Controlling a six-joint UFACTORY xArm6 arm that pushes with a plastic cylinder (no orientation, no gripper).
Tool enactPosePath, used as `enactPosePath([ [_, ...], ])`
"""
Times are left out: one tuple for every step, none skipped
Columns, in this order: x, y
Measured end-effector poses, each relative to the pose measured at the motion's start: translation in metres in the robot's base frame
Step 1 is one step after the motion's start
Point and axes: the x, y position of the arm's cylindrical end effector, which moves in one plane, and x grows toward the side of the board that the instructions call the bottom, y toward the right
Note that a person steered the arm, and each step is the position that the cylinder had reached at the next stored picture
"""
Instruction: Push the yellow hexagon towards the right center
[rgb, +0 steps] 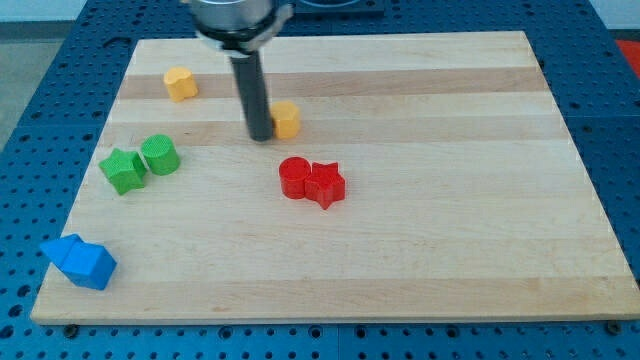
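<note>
Currently the biggest thing in view is the wooden table top (420, 250), pale planks over a blue perforated base (30, 70) that shows past every edge. Next down in size is the arm's dark rod (250, 90), dropping in from the top edge left of centre; no claw on this rig, so no jaws to be spread or pinched, and it holds nothing. My tip (259, 137) sits on the board just beside the left face of the yellow hexagon (287, 119), touching it or very nearly; can't tell which. That hexagon is in the upper half of the table, left of centre, well apart from the right edge. Two blue blocks (78, 261) sit pressed together at the bottom left corner; shapes unclear, one looks wedge-like. Near the middle, a red cylinder (294, 178) touches a red star (326, 184) on its right side; both lie below the hexagon and my tip. By the left edge, a green star (123, 170) touches a green cylinder (160, 155) on its right. A second yellow block (181, 83), shape hard to make out, sits alone near the top left corner, well left of the rod. No containers on the table; every block rests flat on the wood.
</note>
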Motion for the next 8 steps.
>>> enactPosePath([
  [0.0, 0.011],
  [0.0, -0.035],
  [-0.009, -0.064],
  [-0.041, -0.049],
  [-0.053, -0.007],
  [-0.041, 0.047],
  [-0.031, 0.093],
  [-0.037, 0.081],
])
